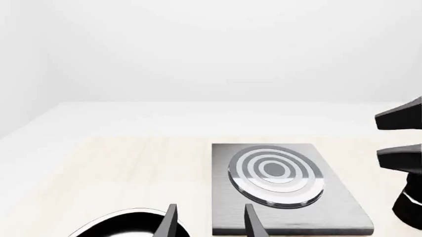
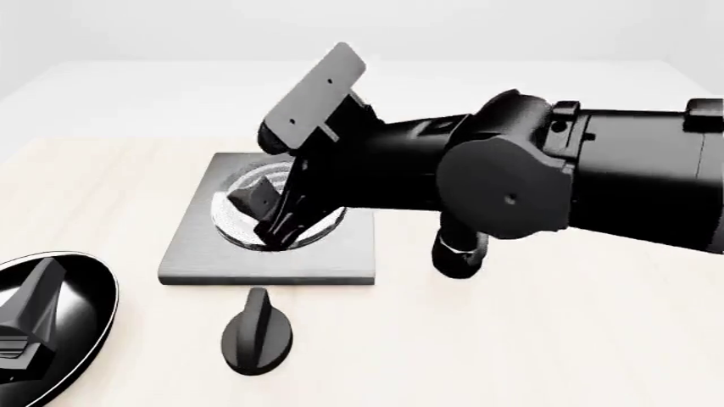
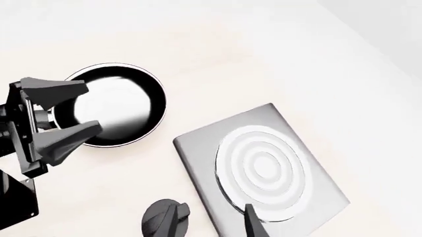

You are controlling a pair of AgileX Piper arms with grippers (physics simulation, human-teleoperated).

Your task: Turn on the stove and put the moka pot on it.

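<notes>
black oval knob point(image 2: 257, 332) is sitting nearest, long axis front-to-back; right gripper point(image 2: 275, 214) is hovering open and empty beyond it over the grey square stove plate point(image 2: 266, 254); left gripper point(image 2: 25, 326) open over the frying pan point(image 2: 88, 322); moka pot not showing

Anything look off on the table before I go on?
Nothing is spilled or tipped. One oddity: the moka pot shows clearly in no view. The stove has a bare burner under the open right gripper, and the right arm hides the table beside it.
</notes>
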